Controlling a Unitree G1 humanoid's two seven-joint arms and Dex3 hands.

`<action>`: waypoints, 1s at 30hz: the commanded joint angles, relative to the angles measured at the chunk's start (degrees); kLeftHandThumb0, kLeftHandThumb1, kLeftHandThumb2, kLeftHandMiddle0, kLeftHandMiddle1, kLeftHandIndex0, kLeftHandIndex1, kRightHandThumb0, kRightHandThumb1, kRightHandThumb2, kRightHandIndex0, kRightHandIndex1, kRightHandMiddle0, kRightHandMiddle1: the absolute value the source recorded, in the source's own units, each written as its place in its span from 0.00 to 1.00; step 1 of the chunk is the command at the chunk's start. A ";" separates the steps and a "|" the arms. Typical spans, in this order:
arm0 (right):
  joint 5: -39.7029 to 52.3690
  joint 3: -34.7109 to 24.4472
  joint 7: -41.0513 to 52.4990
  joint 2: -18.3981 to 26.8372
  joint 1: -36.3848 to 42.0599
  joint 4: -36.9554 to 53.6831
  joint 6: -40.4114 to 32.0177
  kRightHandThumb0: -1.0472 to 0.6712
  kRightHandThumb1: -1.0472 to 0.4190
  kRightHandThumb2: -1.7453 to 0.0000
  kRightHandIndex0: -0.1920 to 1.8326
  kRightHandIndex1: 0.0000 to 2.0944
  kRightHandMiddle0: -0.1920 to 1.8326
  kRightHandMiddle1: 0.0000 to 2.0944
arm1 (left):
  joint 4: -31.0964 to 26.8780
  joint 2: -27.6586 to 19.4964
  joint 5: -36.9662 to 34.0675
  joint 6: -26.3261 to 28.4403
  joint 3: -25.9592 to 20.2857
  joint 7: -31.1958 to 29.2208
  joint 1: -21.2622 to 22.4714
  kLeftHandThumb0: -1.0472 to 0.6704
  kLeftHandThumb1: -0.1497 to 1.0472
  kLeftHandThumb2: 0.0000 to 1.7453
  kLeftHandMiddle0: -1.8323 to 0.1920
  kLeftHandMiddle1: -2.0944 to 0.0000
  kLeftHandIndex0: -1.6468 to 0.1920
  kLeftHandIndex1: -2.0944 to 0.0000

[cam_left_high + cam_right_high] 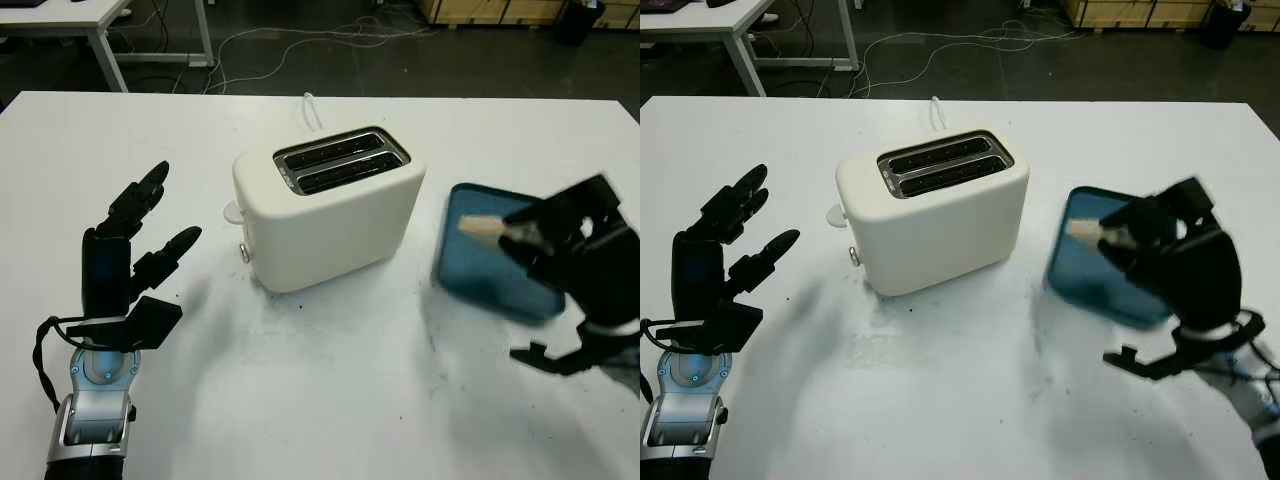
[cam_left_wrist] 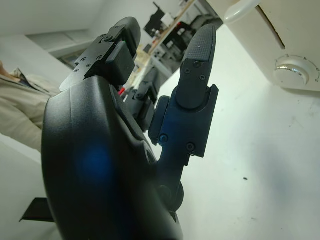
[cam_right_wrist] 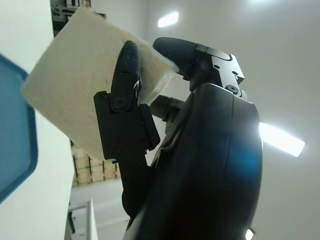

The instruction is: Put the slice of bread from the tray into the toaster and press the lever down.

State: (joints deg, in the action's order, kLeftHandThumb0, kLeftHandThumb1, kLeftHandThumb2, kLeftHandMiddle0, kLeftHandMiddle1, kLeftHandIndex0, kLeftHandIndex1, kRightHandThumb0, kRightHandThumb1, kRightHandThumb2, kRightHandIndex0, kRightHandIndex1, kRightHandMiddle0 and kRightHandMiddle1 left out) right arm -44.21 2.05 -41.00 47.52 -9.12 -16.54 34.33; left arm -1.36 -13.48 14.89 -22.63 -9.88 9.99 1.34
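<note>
**Desk:** How far along are you?

**Me:** I'm gripping the slice of bread (image 3: 82, 75) in the right hand (image 1: 1175, 265), fingers (image 3: 122, 85) pinching it on both faces. I'm holding it above the blue tray (image 1: 480, 265), to the right of the toaster (image 1: 325, 205). So the pickup looks done. Carrying it left to the slots, dropping it in and pressing the lever (image 1: 233, 212) are all remaining, as I'm reading it.

**Desk:** And the other arm?

**Me:** I'm keeping the left hand (image 1: 130, 250) open, holding nothing, above the table (image 1: 330, 400) left of the toaster.

**Desk:** Give me a count.

**Me:** I'm counting one toaster with two slots, both looking empty; one tray; one slice; one lever, on the toaster's left end, looking unpressed.
</note>
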 commanded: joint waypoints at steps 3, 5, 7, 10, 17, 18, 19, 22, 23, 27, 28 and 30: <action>2.21 0.51 4.37 -0.25 -1.64 -1.83 2.73 0.35 0.09 0.68 0.09 0.83 0.09 0.83 | -0.18 -0.22 1.01 -0.56 0.04 0.67 -0.43 0.34 0.89 0.03 0.59 1.00 0.60 1.00; 1.54 0.76 4.60 -0.60 -2.11 -2.24 3.31 0.35 0.09 0.67 0.09 0.83 0.09 0.83 | -0.21 -0.14 0.57 -0.54 0.00 0.42 -0.50 0.34 0.89 0.03 0.60 1.00 0.60 1.00; 1.18 0.95 5.36 -0.71 -2.34 -2.20 3.14 0.35 0.09 0.67 0.09 0.83 0.09 0.83 | -0.41 0.01 0.43 -0.32 0.01 0.34 -0.57 0.34 0.89 0.03 0.60 1.00 0.60 1.00; 1.41 1.04 6.47 -0.92 -2.82 -2.38 3.29 0.35 0.09 0.67 0.09 0.83 0.09 0.83 | -0.34 0.06 0.35 -0.39 0.03 0.34 -0.56 0.35 0.89 0.03 0.60 1.00 0.60 1.00; 4.01 -0.09 9.38 -1.18 -7.65 -5.36 3.74 0.37 0.09 0.68 0.09 0.83 0.09 0.83 | -1.10 0.40 0.45 0.32 0.20 0.29 -0.66 0.35 0.89 0.02 0.60 1.00 0.60 1.00; 6.27 -0.71 11.42 -1.15 -8.95 -5.93 3.66 0.38 0.09 0.69 0.12 0.83 0.12 0.83 | -1.14 0.40 0.47 0.34 0.21 0.26 -0.67 0.35 0.89 0.02 0.60 1.00 0.60 1.00; 8.15 -1.20 13.12 -1.03 -10.29 -6.64 3.80 0.38 0.09 0.70 0.15 0.83 0.14 0.83 | -0.96 0.33 0.62 0.07 0.19 0.36 -0.62 0.35 0.89 0.02 0.60 1.00 0.60 1.00; 13.31 -2.47 18.77 -0.40 -15.54 -9.13 3.79 0.38 0.09 0.71 0.21 0.83 0.19 0.81 | -0.92 0.37 1.05 0.17 0.22 0.60 -0.62 0.35 0.89 0.02 0.60 1.00 0.60 1.00; 14.32 -2.80 20.33 -0.30 -16.98 -9.55 3.53 0.38 0.09 0.72 0.24 0.83 0.21 0.80 | -0.90 0.44 0.93 0.15 0.22 0.59 -0.62 0.35 0.89 0.02 0.60 1.00 0.60 1.00; 14.60 -3.22 22.13 -0.31 -20.56 -11.37 4.40 0.40 0.09 0.77 0.32 0.83 0.29 0.80 | -1.26 0.57 0.35 0.61 0.23 0.13 -0.77 0.35 0.89 0.02 0.60 1.00 0.60 1.00; 14.53 -3.22 22.92 -0.30 -20.56 -10.87 3.85 0.40 0.09 0.78 0.33 0.83 0.30 0.79 | -1.30 0.54 0.41 0.51 0.20 0.16 -0.81 0.35 0.89 0.02 0.60 1.00 0.60 1.00; 14.25 -3.18 23.93 -0.39 -20.26 -10.16 3.39 0.42 0.09 0.80 0.36 0.83 0.33 0.76 | -1.61 0.61 0.59 0.93 0.15 0.26 -0.91 0.35 0.89 0.02 0.60 1.00 0.60 1.00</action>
State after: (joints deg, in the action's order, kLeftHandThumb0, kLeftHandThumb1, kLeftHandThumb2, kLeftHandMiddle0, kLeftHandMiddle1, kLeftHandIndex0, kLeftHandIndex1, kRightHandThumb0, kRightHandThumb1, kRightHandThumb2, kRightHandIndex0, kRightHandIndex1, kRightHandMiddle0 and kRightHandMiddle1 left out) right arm -30.21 -0.86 -17.78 46.77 -29.54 -27.14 37.99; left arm -2.25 -13.16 15.42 -22.38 -9.83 10.07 0.83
